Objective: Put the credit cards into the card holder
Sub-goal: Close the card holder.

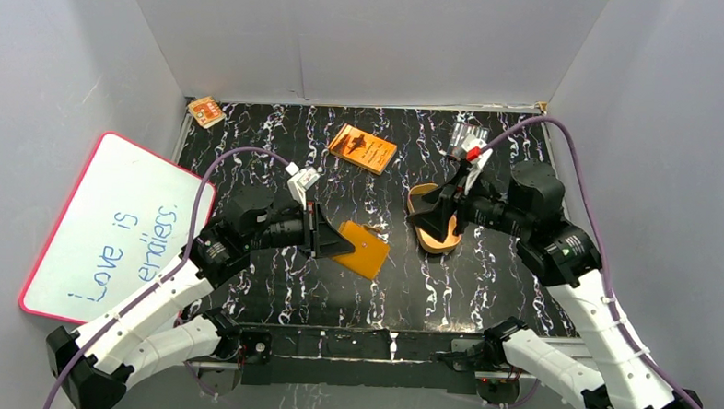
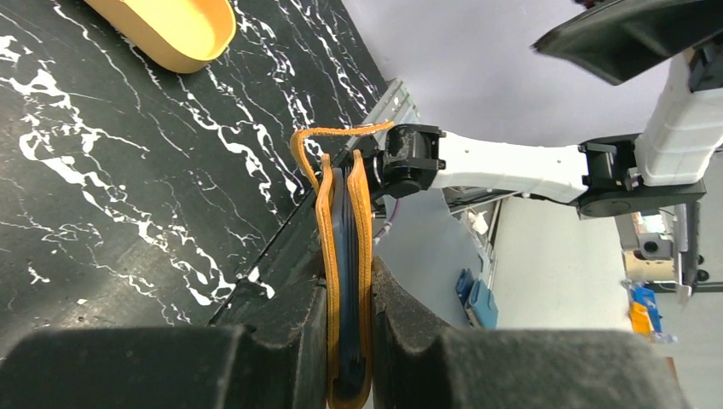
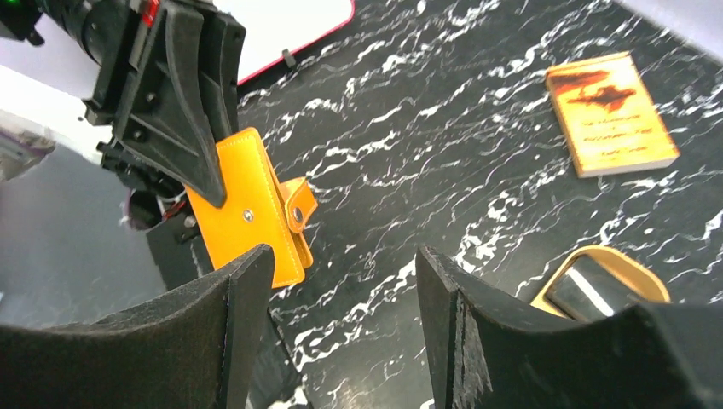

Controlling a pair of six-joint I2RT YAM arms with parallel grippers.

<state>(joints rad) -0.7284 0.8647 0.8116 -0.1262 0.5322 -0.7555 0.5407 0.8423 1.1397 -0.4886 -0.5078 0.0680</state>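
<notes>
Meanwhile the left claw (image 1: 336,242) clenched the wallet (image 1: 365,251) while the right claw (image 3: 341,266), released, hovered over the tray (image 3: 638,269) at two o'clock, next needing to pinch the wallet's strap.

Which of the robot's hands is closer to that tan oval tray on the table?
Right. The right hand hangs high above the tan oval tray, open. The left hand is off to the tray's left, clamped on the orange leather wallet.

The card holder (image 3: 243,221) looks like smooth stitched leather, the table (image 1: 484,284) glossy, black and marble-patterned.
</notes>
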